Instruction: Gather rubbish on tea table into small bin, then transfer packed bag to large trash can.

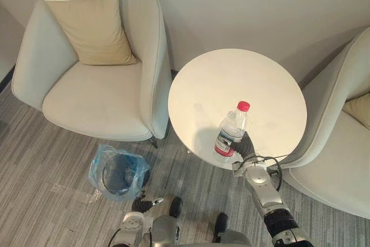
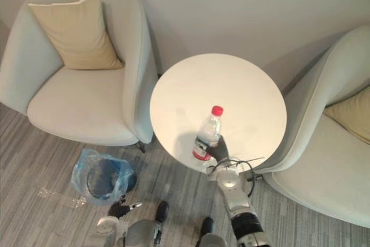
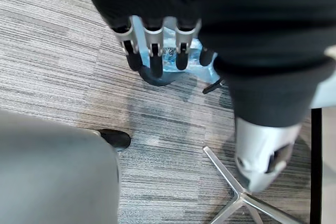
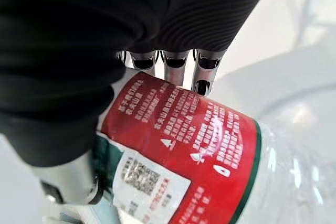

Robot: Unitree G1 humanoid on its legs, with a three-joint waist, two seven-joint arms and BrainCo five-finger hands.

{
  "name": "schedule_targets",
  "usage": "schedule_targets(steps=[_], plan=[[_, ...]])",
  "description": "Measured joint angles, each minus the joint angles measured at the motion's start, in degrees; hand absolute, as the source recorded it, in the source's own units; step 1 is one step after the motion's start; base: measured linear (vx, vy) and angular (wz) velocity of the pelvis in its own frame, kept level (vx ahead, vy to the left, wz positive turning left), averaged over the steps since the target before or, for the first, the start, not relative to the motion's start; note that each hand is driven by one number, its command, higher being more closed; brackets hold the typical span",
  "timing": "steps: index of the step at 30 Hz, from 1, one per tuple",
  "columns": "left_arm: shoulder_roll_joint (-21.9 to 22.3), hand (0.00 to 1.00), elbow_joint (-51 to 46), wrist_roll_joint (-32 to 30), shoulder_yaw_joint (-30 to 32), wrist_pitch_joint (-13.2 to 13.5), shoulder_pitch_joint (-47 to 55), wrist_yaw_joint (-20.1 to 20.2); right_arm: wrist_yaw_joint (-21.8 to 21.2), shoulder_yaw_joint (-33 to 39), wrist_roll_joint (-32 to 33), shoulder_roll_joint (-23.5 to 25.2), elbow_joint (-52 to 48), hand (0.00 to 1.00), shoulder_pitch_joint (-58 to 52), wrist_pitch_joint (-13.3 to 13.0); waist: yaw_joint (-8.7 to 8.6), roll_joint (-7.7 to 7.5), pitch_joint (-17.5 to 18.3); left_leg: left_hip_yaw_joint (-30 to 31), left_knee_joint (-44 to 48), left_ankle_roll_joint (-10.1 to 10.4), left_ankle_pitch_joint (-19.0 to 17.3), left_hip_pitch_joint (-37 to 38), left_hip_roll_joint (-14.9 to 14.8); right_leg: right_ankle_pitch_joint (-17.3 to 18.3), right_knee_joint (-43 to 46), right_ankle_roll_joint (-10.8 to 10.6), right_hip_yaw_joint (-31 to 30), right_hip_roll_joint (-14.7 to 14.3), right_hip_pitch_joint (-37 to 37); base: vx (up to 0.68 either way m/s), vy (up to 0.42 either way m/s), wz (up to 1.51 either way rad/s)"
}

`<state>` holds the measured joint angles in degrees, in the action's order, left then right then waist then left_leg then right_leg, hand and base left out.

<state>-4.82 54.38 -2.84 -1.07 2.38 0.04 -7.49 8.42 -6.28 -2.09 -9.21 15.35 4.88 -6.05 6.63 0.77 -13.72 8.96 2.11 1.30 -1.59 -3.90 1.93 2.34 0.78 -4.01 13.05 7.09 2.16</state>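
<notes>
My right hand is curled round the lower part of the bottle, fingers on one side of the red label and thumb on the other. The bottle is clear with a red cap and stands upright at the near edge of the round white surface. My left hand hangs low on the left with its fingers straight and apart, holding nothing, above the floor near the bin. The bin, lined with a blue bag, sits on the floor left of the surface, just in front of the chair with a tan cushion.
</notes>
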Motion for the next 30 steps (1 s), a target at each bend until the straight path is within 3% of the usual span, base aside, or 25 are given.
schedule_targets(steps=[11,19,26,30], plan=[[-0.3,0.0,0.7,-2.3,-0.1,-0.6,0.3,0.4,-3.1,3.9,0.4,0.3,-9.8,1.0,-10.2,-0.2,-1.51,-0.24,0.9,-2.4,0.0,0.2,0.1,2.2,-0.3,0.1,0.0,-0.2,-2.9,-0.1,1.0,-0.06,0.005,-0.13],[-0.7,0.0,2.5,-2.6,-0.2,-1.0,1.6,0.5,-3.4,4.3,-2.4,0.7,-13.9,1.0,-15.5,-0.2,-3.41,-0.75,4.6,-3.9,0.0,0.2,0.1,3.3,-0.5,0.0,-0.2,-0.5,-4.5,-0.1,1.1,-0.04,0.005,-0.09],[-1.2,0.0,2.6,-2.6,-2.0,-1.7,2.0,0.5,-3.6,4.4,-2.5,1.8,-14.6,1.0,-17.4,-0.3,-3.53,-0.62,5.9,-5.1,0.0,0.2,0.1,4.8,-0.6,-0.3,-0.2,-0.7,-5.6,-0.1,1.9,-0.04,0.01,-0.1],[-1.0,0.0,2.6,-2.6,-2.3,-1.6,2.0,0.4,-3.5,3.8,-2.5,2.0,-14.6,1.0,-17.4,-0.3,-3.53,0.16,5.7,-3.8,0.7,0.0,0.3,4.5,-0.2,-0.4,-0.3,-0.8,-4.2,0.1,2.7,-0.04,0.004,0.17]])
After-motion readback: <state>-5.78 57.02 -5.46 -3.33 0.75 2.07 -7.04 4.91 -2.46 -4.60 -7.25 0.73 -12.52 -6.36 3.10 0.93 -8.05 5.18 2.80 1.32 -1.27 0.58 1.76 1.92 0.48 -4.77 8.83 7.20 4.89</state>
